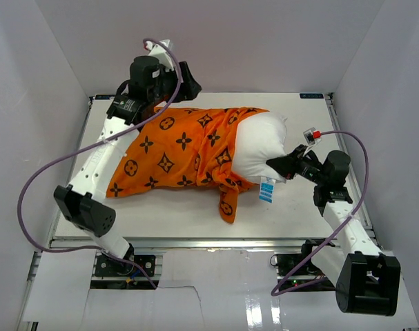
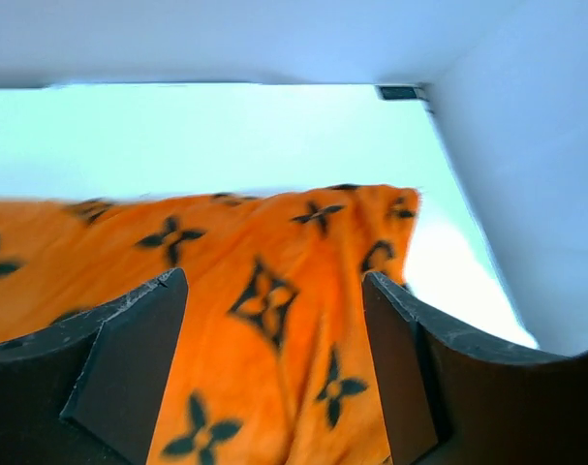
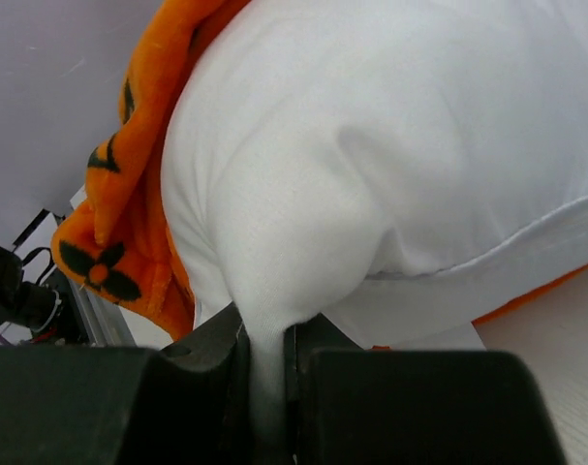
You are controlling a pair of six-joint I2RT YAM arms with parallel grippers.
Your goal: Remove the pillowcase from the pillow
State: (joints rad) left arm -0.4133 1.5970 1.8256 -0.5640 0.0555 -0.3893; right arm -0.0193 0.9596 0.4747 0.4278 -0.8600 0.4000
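The orange pillowcase (image 1: 171, 152) with black motifs lies across the table and covers the left part of the white pillow (image 1: 261, 141). The pillow's right end bulges out bare, its white-and-blue tag (image 1: 266, 190) hanging at the front. My left gripper (image 1: 190, 86) hovers over the pillowcase's far edge. In the left wrist view it (image 2: 274, 334) is open, with the orange pillowcase (image 2: 264, 310) below the gap and nothing held. My right gripper (image 1: 279, 164) is shut on a pinch of the pillow's fabric (image 3: 264, 329). The pillow (image 3: 400, 145) fills that view, and the pillowcase (image 3: 119, 232) is bunched at the left.
White walls close in the white table (image 1: 313, 117) at the left, back and right. The left arm's purple cable (image 1: 30, 186) loops over the left side and the right arm's cable (image 1: 357, 148) arcs near the right wall. The metal rail (image 1: 209, 243) runs along the front.
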